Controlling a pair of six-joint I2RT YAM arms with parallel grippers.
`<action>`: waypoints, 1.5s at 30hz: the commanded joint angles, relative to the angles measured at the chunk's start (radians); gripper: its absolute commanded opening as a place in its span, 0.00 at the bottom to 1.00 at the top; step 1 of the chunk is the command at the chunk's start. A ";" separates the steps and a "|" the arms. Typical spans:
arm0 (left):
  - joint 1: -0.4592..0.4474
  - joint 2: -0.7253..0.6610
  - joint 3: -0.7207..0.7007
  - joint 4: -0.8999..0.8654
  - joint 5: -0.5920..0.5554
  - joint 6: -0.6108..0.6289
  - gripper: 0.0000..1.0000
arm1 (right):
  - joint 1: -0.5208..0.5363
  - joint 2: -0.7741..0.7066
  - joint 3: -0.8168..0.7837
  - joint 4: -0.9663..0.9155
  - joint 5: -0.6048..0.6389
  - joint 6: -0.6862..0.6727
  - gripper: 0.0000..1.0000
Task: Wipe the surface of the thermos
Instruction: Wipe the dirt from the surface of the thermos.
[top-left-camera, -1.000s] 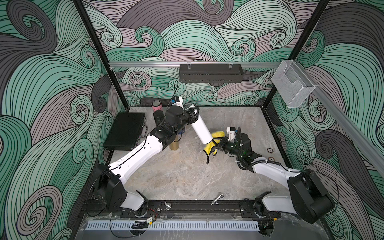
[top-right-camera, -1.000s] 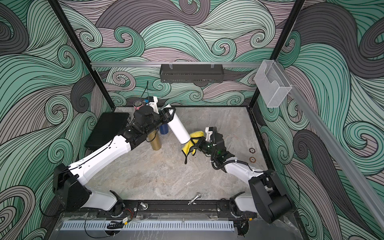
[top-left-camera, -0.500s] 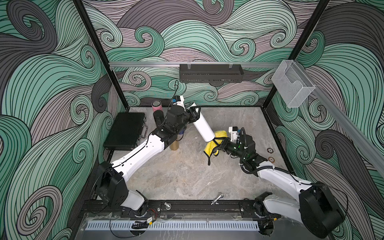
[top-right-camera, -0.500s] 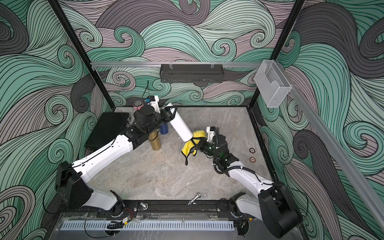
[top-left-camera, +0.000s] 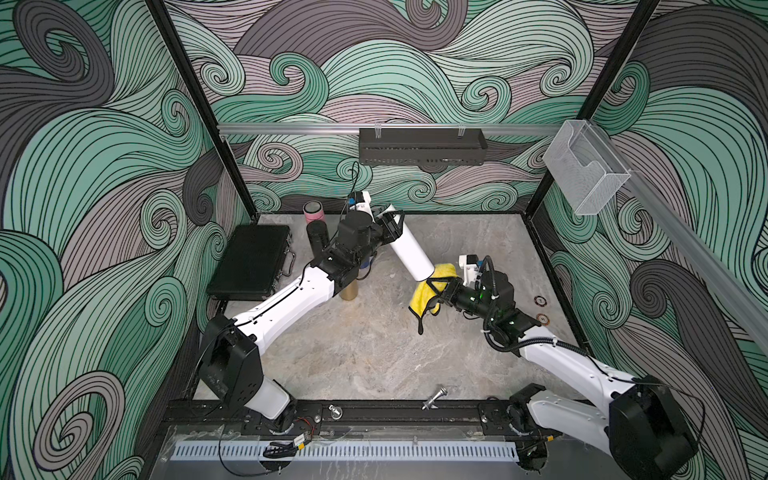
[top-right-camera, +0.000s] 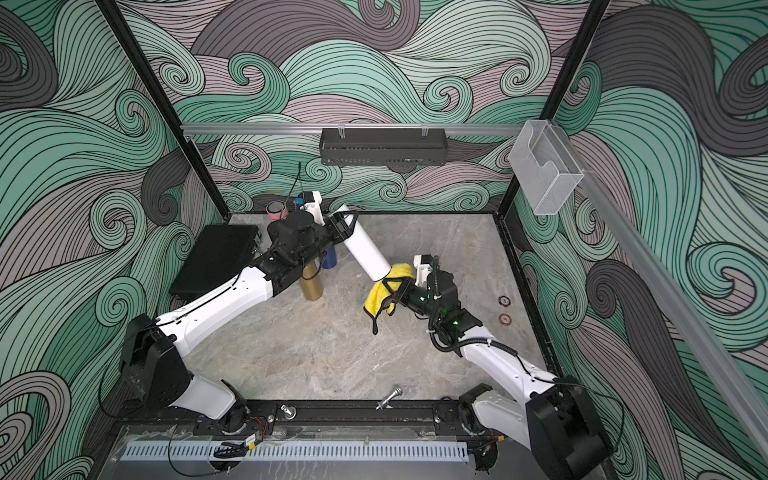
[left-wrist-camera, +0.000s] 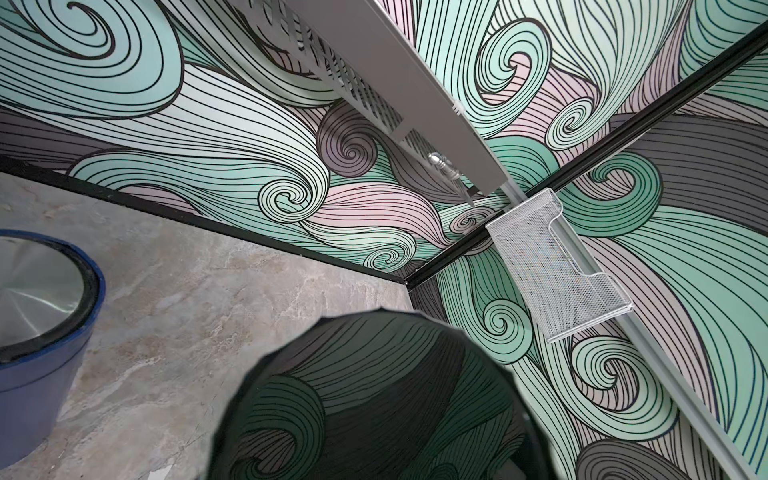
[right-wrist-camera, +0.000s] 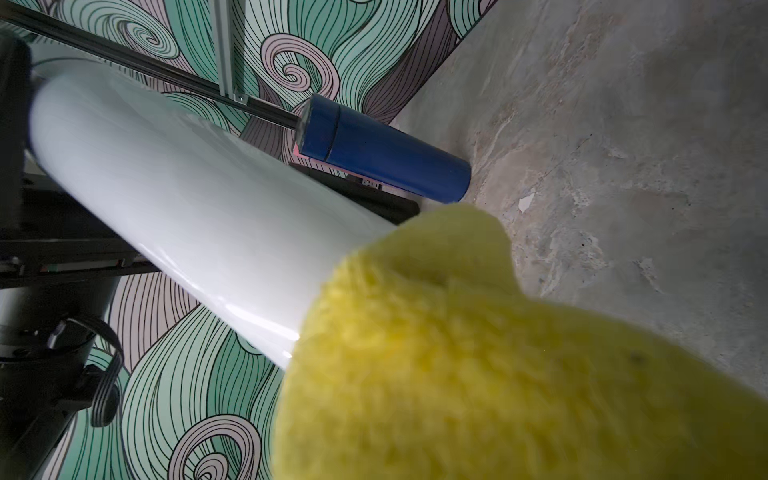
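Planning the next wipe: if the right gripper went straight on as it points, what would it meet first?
The tilted white cylindrical thermos: the right gripper, shut on the fluffy yellow cloth, points at its lower end, cloth seemingly touching.

Black case (top-left-camera: 251, 259), gold tumbler (top-left-camera: 349, 292), blue tumbler (right-wrist-camera: 382, 160)

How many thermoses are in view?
5: white thermos in the left gripper; pink thermos at the back wall; black thermos beside it; blue thermos and gold thermos by the left arm. Others may be hidden.
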 joint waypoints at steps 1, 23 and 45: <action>-0.015 0.005 0.022 0.085 0.044 -0.040 0.00 | 0.015 0.030 0.027 0.063 -0.009 -0.026 0.00; -0.016 -0.012 -0.002 0.089 0.066 -0.044 0.00 | 0.023 0.041 0.091 -0.032 0.007 -0.139 0.00; -0.016 -0.011 0.002 0.083 0.062 -0.041 0.00 | 0.101 -0.278 0.103 -0.201 0.157 -0.300 0.00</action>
